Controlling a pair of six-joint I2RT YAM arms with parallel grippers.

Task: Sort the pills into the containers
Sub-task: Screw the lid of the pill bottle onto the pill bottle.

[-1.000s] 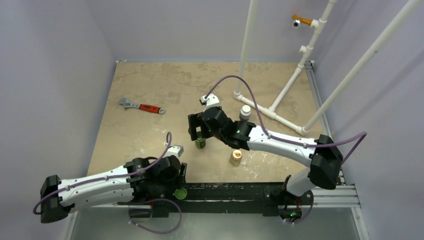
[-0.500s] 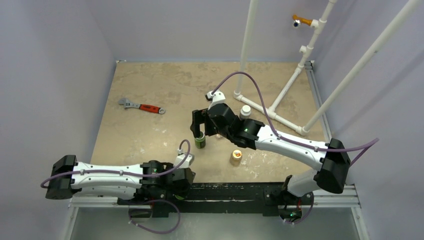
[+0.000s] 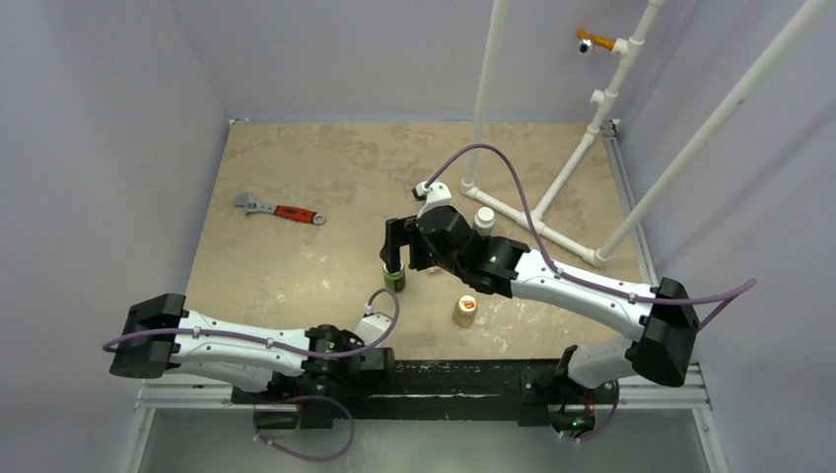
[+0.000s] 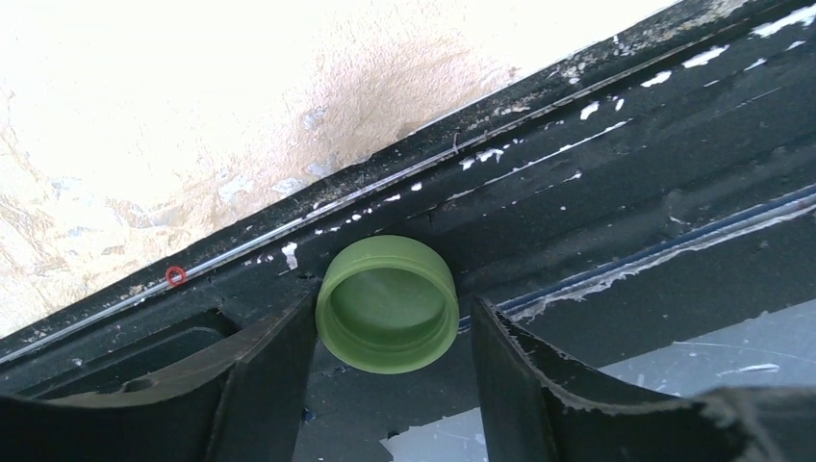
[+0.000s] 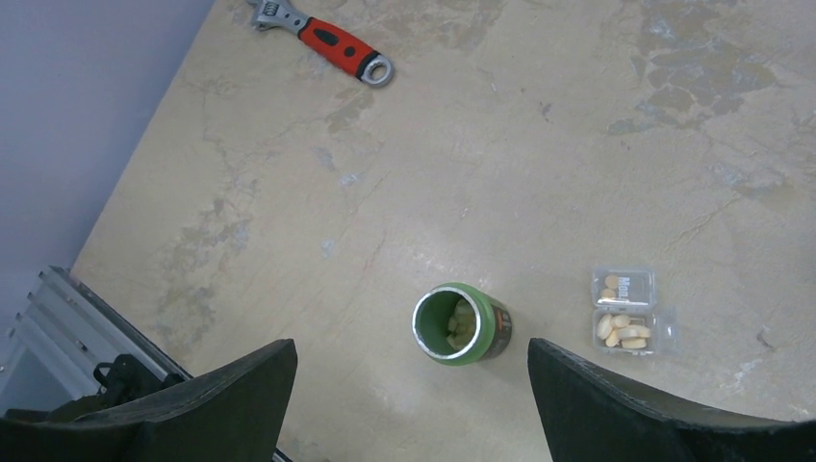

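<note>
An open green bottle [image 5: 462, 324] stands on the tan table with pale pills [image 5: 460, 323] inside. To its right lies the small transparent case [image 5: 630, 310], lid open, with several pale pills [image 5: 624, 330] in it. My right gripper [image 5: 414, 404] hangs wide open and empty above the bottle; from the top camera it [image 3: 394, 258] sits just over the bottle [image 3: 394, 281]. My left gripper [image 4: 393, 306] is low over the black base rail, open around the green cap [image 4: 388, 289], which lies on the rail. Its left finger touches the cap and the right finger stands apart.
A red-handled wrench [image 3: 281, 210] lies at the back left. A tan-orange bottle [image 3: 464, 308] stands near the front and a white-capped bottle [image 3: 483, 219] behind the right arm. White pipes [image 3: 532, 219] rise at the back right. The black rail [image 3: 473, 374] runs along the near edge.
My left arm has moved its gripper toward the near edge, over the green cap. My right gripper has shifted slightly right above the green bottle.
</note>
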